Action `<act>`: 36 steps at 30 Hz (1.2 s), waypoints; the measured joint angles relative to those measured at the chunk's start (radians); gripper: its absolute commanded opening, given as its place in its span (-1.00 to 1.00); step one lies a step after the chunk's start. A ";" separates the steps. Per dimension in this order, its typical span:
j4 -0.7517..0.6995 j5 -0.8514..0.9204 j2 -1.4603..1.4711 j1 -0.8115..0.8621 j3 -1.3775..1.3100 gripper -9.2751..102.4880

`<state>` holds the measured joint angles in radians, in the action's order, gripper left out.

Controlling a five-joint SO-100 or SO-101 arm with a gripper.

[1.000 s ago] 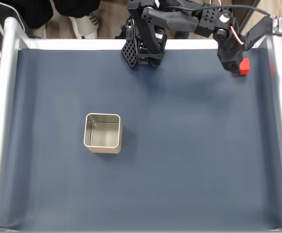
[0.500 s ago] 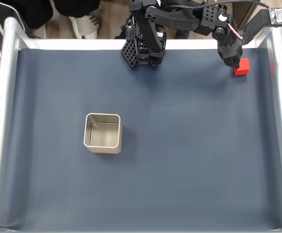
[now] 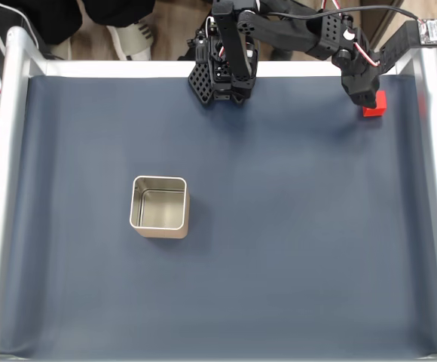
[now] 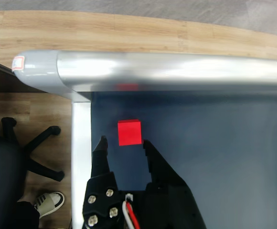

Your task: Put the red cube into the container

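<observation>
Overhead, the arm partly hides the red cube (image 3: 375,105); the gripper (image 4: 124,142) gapes just short of it.

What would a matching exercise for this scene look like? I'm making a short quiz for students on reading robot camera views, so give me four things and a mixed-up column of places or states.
Things:
1. red cube
2. container
3. gripper
4. metal rail

Places or states:
A. stands empty, left of centre on the mat in the fixed view
B. open, fingertips either side of the cube's near edge in the wrist view
C. lies on the mat in the corner, near the rail
D. shiny, showing a faint red reflection

Pairs: 1-C, 2-A, 3-B, 4-D
</observation>
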<state>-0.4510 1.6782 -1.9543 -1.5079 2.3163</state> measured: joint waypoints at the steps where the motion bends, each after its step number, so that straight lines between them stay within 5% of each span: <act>1: 0.011 0.006 0.009 0.000 0.000 -0.38; 19: 0.163 0.061 0.118 0.043 0.017 -0.39; 36: 0.167 0.052 0.156 0.041 0.017 -0.73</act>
<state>-0.2838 1.7303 -1.7978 -1.4665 2.3332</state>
